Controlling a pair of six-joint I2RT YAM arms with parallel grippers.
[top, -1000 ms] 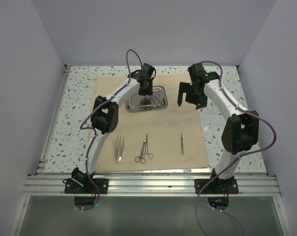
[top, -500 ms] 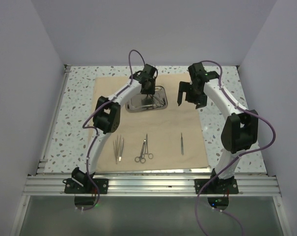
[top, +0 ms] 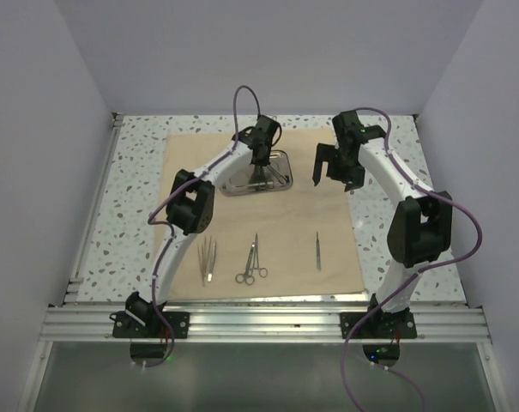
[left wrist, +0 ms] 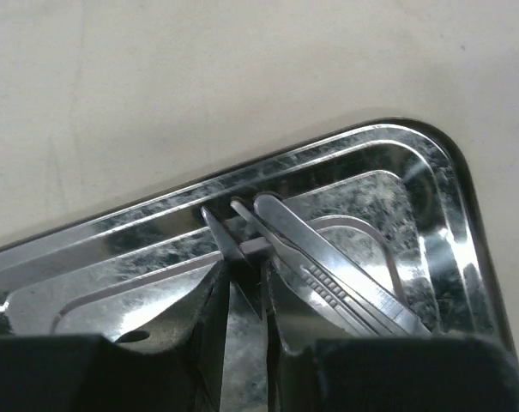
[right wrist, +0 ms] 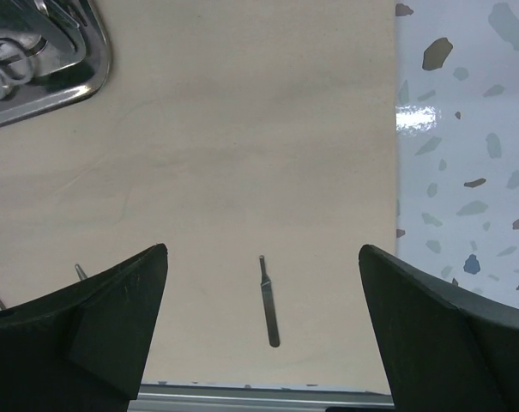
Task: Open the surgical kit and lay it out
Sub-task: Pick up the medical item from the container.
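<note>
While down inside the steel tray (top: 233, 184) at the far end of the beige cloth wrap (top: 285, 227), closing with the left gripper (top: 258, 175) on a thin instrument (left wrist: 247, 246). Hovering right of the tray with the right gripper (right wrist: 261, 251), spread wide, holding nothing. Lined up apart near the cloth's front edge: tweezers (top: 208, 259), ring-handled forceps (top: 252, 262), slim probe (top: 318, 251).

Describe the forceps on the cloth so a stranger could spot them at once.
Find the beige cloth on the table. Near its front edge three silver instruments lie in a row; the forceps are the middle one, between tweezers and probe. Of the three, only they have ring handles.
</note>
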